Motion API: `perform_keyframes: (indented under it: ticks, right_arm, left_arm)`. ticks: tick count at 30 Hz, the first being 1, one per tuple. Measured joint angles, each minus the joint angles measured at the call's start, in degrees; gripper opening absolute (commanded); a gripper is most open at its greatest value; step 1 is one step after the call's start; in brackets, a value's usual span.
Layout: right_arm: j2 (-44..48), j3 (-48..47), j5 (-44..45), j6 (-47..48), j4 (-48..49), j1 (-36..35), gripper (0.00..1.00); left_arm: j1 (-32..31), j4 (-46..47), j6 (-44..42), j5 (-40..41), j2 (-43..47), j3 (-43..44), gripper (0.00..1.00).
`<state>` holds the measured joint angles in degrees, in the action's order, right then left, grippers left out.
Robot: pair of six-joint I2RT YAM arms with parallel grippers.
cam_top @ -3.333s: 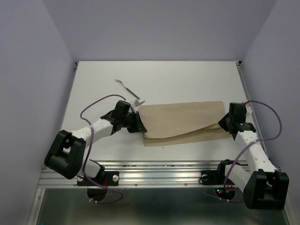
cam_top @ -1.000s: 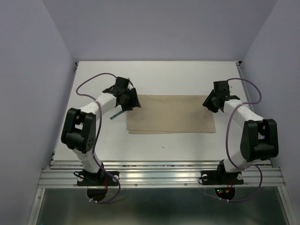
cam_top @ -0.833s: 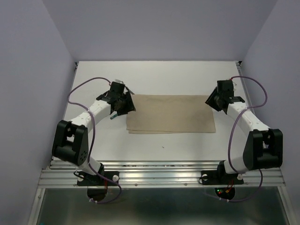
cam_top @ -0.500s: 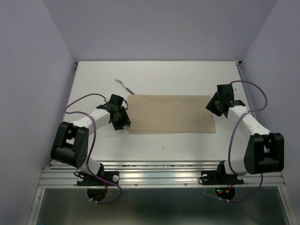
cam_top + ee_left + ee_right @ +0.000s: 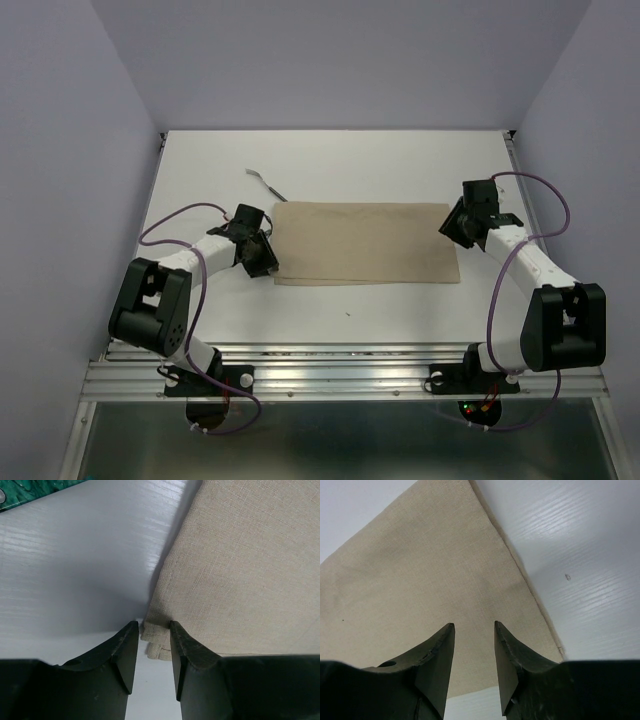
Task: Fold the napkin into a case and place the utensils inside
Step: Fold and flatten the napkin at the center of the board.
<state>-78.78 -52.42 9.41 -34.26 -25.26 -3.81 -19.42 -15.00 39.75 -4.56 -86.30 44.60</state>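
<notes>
1. White table [image 5: 400,160] is enclosed by lilac walls [image 5: 330,60]; the napkin [image 5: 365,243] is laid flat at its middle, folded to a wide oblong, not yet a narrow case.
2. One utensil [image 5: 264,181] is seen just beyond the far left corner; others cannot be made out.
3. The left gripper [image 5: 152,627] is set low at the near left corner, jaws apart, with the stacked layers lying between the tips.
4. The right gripper [image 5: 474,625] is held over the right end, jaws apart, nothing clamped.
5. For a clean next fold, all corner layers should be caught together, the right end taken likewise, and both ends lifted evenly so that edges are kept aligned.
</notes>
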Motion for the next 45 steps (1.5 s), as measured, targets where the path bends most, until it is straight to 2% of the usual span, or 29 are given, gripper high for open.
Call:
perform_keyframes:
  ticks: [4,9,12,14,18,24,26,30,34,41,45]
  right_arm:
    - [0.0,0.0,0.0,0.0,0.0,0.0,0.43]
    - [0.0,0.0,0.0,0.0,-0.1,0.0,0.43]
    - [0.0,0.1,0.0,0.0,-0.1,0.0,0.43]
    - [0.0,0.4,0.1,0.0,0.0,0.0,0.43]
    - [0.1,0.9,0.1,0.0,-0.4,0.0,0.43]
    - [0.6,1.4,0.0,0.0,-0.3,0.0,0.45]
    - [0.8,2.5,0.0,-0.3,-0.4,0.0,0.60]
    - [1.0,4.5,0.1,-0.5,-1.0,0.0,0.66]
    - [1.2,6.2,1.0,-1.5,-2.6,0.0,0.66]
    - [1.8,8.7,1.9,-4.9,-3.7,0.9,0.59]
    - [2.3,10.7,1.8,-6.6,-4.4,2.1,0.57]
  left_arm:
    - [-0.3,0.3,0.0,0.2,-0.5,0.0,0.34]
    - [-1.1,0.5,0.1,1.2,-0.7,0.0,0.33]
    - [-1.5,0.6,0.0,1.9,-0.7,0.0,0.27]
    - [-1.8,0.6,0.0,2.1,-1.0,0.2,0.21]
    - [-2.2,0.5,-0.1,2.3,-1.4,0.5,0.00]
    - [-3.6,-1.0,-0.3,4.4,-1.7,1.8,0.00]
    - [-3.9,-2.1,-0.3,4.9,-1.7,2.5,0.00]
    - [-4.2,-4.0,-0.4,5.1,-1.4,3.7,0.00]
    - [-4.2,-5.6,-0.5,5.0,0.2,5.2,0.00]
    - [-4.2,-6.3,-1.0,4.6,2.9,7.9,0.00]
    - [-4.2,-6.6,-1.2,4.2,2.9,8.0,0.00]
